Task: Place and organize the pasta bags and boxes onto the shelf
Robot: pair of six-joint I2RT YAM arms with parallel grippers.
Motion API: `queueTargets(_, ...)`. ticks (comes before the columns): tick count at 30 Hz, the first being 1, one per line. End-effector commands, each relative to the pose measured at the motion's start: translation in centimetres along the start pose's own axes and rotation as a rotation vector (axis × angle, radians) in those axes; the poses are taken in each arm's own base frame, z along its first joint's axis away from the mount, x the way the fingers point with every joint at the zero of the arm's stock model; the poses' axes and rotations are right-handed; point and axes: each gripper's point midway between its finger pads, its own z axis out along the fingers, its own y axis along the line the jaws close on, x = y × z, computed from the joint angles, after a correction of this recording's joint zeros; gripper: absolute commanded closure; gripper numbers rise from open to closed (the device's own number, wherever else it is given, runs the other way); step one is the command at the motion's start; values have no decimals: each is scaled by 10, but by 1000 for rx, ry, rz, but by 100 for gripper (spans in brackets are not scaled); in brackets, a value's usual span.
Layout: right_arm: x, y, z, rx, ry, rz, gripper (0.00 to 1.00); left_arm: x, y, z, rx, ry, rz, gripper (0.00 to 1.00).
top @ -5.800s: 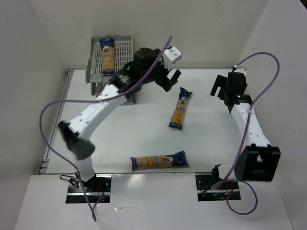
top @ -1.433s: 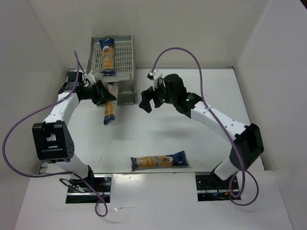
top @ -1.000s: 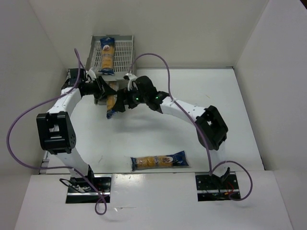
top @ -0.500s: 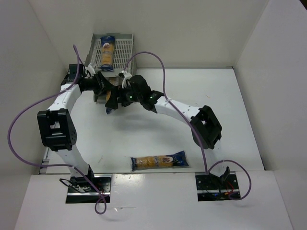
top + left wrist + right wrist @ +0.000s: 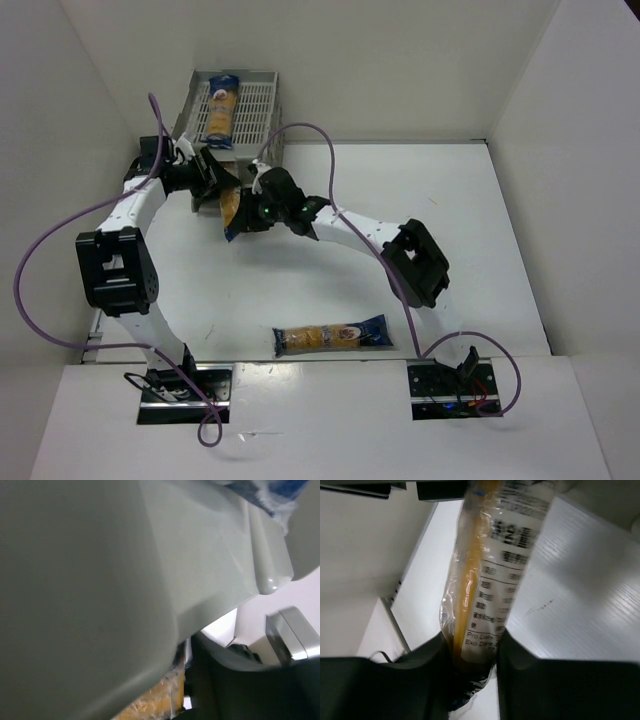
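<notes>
Both arms meet before the grey shelf [image 5: 258, 98]. The right gripper [image 5: 472, 666] clamps a pasta packet [image 5: 487, 580] near its end; the left gripper [image 5: 212, 180] is beside it, its grip impossible to tell. On the top tier lies another packet [image 5: 220, 108], on the table [image 5: 480, 250] a third packet [image 5: 330, 336]. Likely loading a lower tier: next, level it and slide it in.

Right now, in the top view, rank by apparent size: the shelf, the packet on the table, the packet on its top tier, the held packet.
1. shelf
2. packet on the table
3. packet on the top tier, shorter-looking, perhaps only from distance
Unranked: held packet, mostly hidden
</notes>
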Motion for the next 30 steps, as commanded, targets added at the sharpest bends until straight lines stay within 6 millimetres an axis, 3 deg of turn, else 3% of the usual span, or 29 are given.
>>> queueTargets(1,-45,51,-1,-130,-155,-136,90,11,-13,3,80,41,-72,28)
queueTargets(2,-49,53,-1,-129,-166,-122,96,14,-14,-4,85,41,-63,16)
queueTargets(6,-66,65,-5,-141,-211,-90,100,37,0,-15,25,84,-49,1)
queueTargets(10,-87,63,-2,-92,-276,-35,100,55,18,-25,-64,118,-31,1)
queueTargets(15,-104,51,4,-10,-343,10,100,43,12,-50,-151,91,169,1)
queueTargets(18,-117,53,5,27,-388,37,100,34,22,-67,-280,68,279,1)
queueTargets(19,-116,46,9,53,-392,41,100,34,30,-70,-327,69,288,1)
queueTargets(20,-115,50,9,62,-398,41,100,34,27,-77,-338,61,309,1)
queueTargets(21,-114,39,12,105,-411,58,100,32,27,-80,-353,52,324,1)
queueTargets(23,-120,43,12,124,-442,70,100,27,26,-90,-395,17,359,1)
queueTargets(25,-117,31,16,187,-466,76,100,20,25,-100,-436,-15,401,1)
queueTargets(29,-124,32,17,236,-530,81,100,2,8,-141,-557,-145,498,1)
queueTargets(30,-128,34,14,237,-545,84,100,-1,12,-151,-612,-178,505,1)
